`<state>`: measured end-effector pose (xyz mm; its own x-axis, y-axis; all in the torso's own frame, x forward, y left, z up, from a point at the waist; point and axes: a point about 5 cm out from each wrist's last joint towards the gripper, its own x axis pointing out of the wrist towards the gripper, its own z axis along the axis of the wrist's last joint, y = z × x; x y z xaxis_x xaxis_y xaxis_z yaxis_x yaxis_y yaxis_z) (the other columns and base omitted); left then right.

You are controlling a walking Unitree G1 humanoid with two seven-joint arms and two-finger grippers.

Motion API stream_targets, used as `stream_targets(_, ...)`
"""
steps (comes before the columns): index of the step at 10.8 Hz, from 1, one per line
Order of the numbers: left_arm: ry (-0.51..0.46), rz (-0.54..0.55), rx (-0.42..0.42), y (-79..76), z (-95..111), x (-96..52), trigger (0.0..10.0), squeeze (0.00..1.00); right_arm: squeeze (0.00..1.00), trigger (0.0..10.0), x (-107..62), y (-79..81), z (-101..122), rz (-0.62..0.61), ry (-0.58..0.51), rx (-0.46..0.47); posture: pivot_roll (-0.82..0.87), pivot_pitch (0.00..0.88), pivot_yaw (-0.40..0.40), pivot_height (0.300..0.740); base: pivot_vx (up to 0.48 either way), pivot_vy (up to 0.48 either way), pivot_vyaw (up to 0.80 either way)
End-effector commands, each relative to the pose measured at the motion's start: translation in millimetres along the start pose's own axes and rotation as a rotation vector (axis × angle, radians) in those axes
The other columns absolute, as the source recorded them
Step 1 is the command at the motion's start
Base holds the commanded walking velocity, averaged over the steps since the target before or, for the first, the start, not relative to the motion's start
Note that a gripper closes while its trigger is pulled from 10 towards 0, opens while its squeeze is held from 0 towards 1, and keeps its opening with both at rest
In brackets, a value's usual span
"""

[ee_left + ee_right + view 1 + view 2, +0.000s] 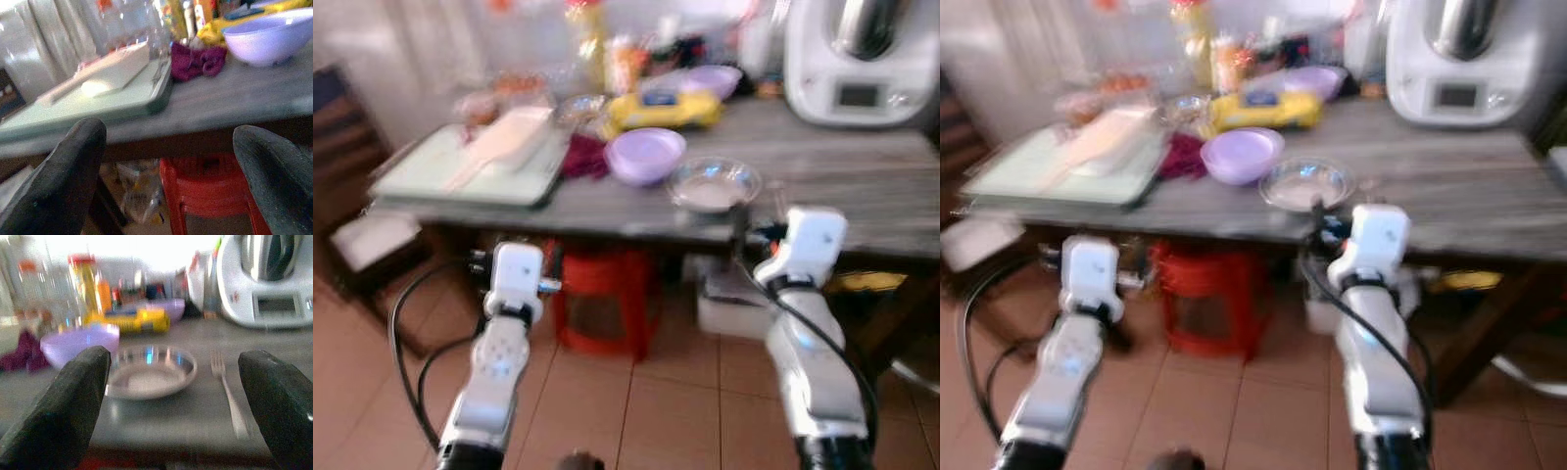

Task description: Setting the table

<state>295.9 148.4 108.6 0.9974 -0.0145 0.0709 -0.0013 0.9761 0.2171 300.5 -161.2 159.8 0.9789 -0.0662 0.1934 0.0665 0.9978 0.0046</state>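
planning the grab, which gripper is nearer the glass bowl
Right. The right gripper is open at the table edge directly in front of the glass bowl. The left gripper, also open, faces the green tray, well to the bowl's left.

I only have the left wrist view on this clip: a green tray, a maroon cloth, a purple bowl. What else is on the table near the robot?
Observer: A glass bowl sits right of the purple bowl, near the table's front edge.
Operator: Any cutlery?
Observer: Yes, a fork lies just right of the glass bowl.
Operator: Where's the right gripper?
Observer: The right gripper is open, aimed at the glass bowl, holding nothing.
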Motion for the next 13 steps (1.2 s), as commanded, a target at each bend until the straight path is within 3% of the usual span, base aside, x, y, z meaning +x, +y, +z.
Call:
stream_targets(1, -0.022, 0.005, 0.013, 4.0, 7, 4.2, 10.0, 0.00, 0.00, 10.0, 3.1, 3.7, 5, 0.005, -0.019, 0.011, -0.02, 0.034, 0.086, 0.740, -0.334, 0.000, 0.00)
stream_targets(7, -0.027, -0.020, 0.040, 6.6, 8, -0.8, 10.0, 0.00, 0.00, 10.0, 4.2, 9.8, 0, -0.013, -0.028, 0.057, 0.01, 0.028, 0.122, 0.740, -0.319, 0.000, 0.00)
stream_targets(9, -0.031, -0.048, 0.043, 3.7, 6, -3.9, 10.0, 0.00, 0.00, 10.0, 1.0, 8.5, -3, -0.022, -0.019, 0.051, 0.00, 0.037, 0.117, 0.740, 0.000, 0.000, 0.00)
stream_targets(11, -0.004, -0.032, 0.054, 3.9, -3, -5.3, 10.0, 0.00, 0.00, 10.0, -4.5, 7.6, -2, -0.026, -0.018, 0.043, -0.03, 0.031, 0.111, 0.740, 0.000, 0.000, 0.00)
stream_targets(13, 0.014, -0.046, 0.048, 2.5, -10, -2.7, 10.0, 0.00, 0.00, 10.0, -27.8, -4.2, -6, -0.050, 0.003, 0.034, -0.08, 0.027, 0.120, 0.740, 0.000, 0.000, 0.00)
